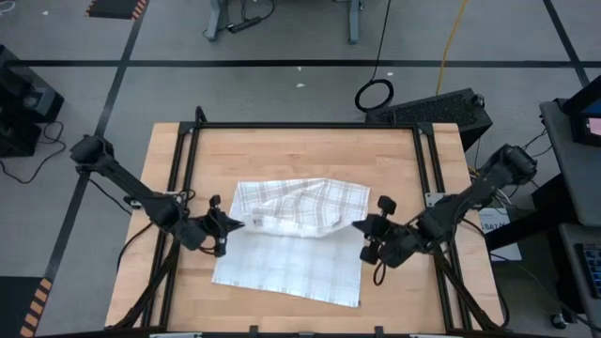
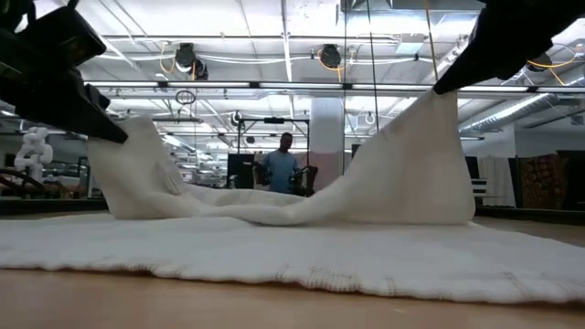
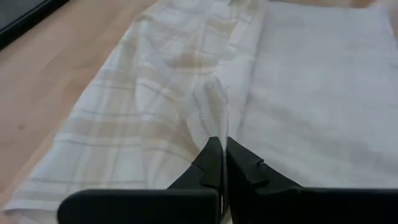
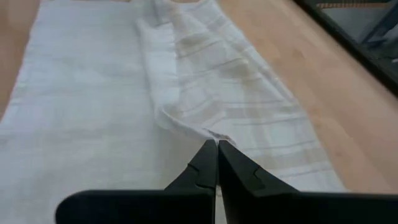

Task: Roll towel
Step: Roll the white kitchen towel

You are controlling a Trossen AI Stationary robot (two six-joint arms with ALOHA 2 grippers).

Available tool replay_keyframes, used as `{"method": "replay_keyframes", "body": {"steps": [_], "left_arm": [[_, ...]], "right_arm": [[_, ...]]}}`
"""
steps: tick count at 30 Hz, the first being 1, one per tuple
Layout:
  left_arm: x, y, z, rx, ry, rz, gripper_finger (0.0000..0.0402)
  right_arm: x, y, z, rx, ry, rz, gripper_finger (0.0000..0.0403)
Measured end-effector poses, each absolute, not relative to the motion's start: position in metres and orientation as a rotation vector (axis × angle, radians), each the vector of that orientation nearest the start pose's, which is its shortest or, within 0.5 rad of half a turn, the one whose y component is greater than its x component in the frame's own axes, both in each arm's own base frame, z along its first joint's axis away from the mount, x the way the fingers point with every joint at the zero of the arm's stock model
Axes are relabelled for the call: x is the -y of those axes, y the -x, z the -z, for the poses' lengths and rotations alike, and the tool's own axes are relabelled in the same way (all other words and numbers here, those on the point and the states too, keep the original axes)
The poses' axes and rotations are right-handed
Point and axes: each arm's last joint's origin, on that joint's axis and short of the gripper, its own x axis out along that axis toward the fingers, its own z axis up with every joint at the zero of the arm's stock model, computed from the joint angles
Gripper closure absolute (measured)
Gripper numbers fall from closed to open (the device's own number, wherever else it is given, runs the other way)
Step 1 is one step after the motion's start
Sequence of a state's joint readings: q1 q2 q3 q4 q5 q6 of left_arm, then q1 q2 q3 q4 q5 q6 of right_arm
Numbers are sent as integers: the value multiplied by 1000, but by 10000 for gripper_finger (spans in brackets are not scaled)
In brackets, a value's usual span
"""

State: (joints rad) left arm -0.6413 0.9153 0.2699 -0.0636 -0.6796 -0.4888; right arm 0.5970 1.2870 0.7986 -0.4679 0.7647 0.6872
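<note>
1. The towel point(image 1: 296, 239) lies mid-bench point(image 1: 282, 150), its far half turned over toward the near half; the plaid face shows on the turned part.
2. Left tool point(image 1: 232, 223) is pinched shut on the towel's left edge at the fold; right tool point(image 1: 360, 225) is pinched shut on the right edge. Both corners are lifted, and the cloth sags between them in the low view.
3. Risk: each grip holds only a thin bite of cloth. Uneven travel of the two arms would likely skew the fold or pull an edge free.
4. Risk: the sagging middle may bunch, giving a loose, crooked roll.
5. Nothing else lies on the bench near the towel. A black frame point(image 1: 192, 141) borders the bench, well apart from the towel.
6. Beyond the bench a person point(image 2: 279, 164) stands far off, probably not involved.
</note>
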Motion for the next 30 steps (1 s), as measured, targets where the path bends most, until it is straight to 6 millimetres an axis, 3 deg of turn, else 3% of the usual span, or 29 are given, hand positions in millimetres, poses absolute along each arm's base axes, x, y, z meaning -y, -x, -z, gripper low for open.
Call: {"method": "replay_keyframes", "body": {"steps": [12, 23, 30], "left_arm": [[82, -144, -135, -580, -45, -278, 387], [84, -156, -122, -530, -69, -403, 267], [81, -164, -124, -483, -71, -438, 249]], "right_arm": [[-129, -222, -205, -650, -88, 406, 403], [-131, -225, -208, -617, -108, 392, 403], [-131, -226, -209, -600, -92, 397, 403]]}}
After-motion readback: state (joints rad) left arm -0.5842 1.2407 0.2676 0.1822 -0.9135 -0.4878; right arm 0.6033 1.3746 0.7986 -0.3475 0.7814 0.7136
